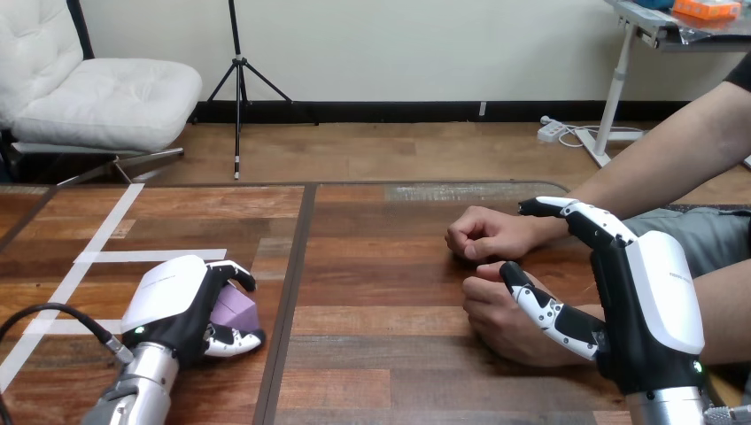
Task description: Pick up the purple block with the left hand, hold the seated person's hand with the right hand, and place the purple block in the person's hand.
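A light purple block (237, 309) sits low over the wooden table (381, 354) at the lower left. My left hand (177, 305) is closing on it, fingers curled over its top and thumb under its near side. The person's two hands rest on the table at the right, both loosely closed: the farther hand (483, 235) and the nearer hand (498, 323). My right hand (651, 305) stands open over the nearer hand's wrist. Its thumb hovers above the back of that hand, and its fingers reach straight toward the farther wrist. The nearer wrist is hidden behind my palm.
White tape lines (97, 243) cross the table's left part. A dark seam (297, 274) runs front to back between my left hand and the person's hands. The person's forearm (673, 150) comes in from the upper right.
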You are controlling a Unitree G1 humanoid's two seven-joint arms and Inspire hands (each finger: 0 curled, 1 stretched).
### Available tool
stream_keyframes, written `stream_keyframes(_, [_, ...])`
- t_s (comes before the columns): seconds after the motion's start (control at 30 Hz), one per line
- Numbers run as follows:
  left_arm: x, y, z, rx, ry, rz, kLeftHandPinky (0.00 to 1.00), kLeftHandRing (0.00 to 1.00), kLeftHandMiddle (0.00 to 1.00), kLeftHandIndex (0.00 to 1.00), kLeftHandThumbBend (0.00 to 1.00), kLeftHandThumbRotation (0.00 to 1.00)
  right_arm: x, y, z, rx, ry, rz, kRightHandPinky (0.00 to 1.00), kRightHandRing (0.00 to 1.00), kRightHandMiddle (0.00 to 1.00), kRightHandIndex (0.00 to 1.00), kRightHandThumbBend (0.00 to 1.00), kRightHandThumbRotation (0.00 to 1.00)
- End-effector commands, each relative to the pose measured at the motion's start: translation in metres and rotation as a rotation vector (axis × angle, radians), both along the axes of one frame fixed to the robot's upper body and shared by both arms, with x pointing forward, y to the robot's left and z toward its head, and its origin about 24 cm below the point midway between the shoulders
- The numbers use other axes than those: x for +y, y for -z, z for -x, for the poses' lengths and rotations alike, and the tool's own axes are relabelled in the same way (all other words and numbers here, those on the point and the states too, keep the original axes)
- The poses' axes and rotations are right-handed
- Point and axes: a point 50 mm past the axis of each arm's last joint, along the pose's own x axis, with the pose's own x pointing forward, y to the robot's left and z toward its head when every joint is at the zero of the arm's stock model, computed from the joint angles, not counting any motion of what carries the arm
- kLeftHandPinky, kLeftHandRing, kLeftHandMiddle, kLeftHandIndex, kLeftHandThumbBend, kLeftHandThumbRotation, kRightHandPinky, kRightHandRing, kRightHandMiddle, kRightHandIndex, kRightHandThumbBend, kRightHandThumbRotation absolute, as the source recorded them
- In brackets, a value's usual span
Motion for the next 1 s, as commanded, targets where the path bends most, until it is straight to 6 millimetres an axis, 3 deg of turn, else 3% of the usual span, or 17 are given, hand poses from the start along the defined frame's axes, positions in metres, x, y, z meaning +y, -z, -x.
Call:
stream_keyframes(0.0, [-0.0098, -0.0101, -0.0133, -0.052, 0.018, 0.022, 0.42, 0.43, 0.47, 0.48, 0.74, 0.0, -0.0022, -0.0167, -0.0054, -0.074, -0.002, 0.014, 0.71, 0.78, 0.74, 0.71, 0.45, 0.22])
stream_keyframes(0.97, [-0.01, -0.0078, -0.0118, -0.102, 0.005, 0.025, 0.4, 0.42, 0.46, 0.47, 0.73, 0.0, -0.0019, -0.0163, -0.0056, -0.073, -0.004, 0.008, 0.69, 0.77, 0.74, 0.71, 0.45, 0.22])
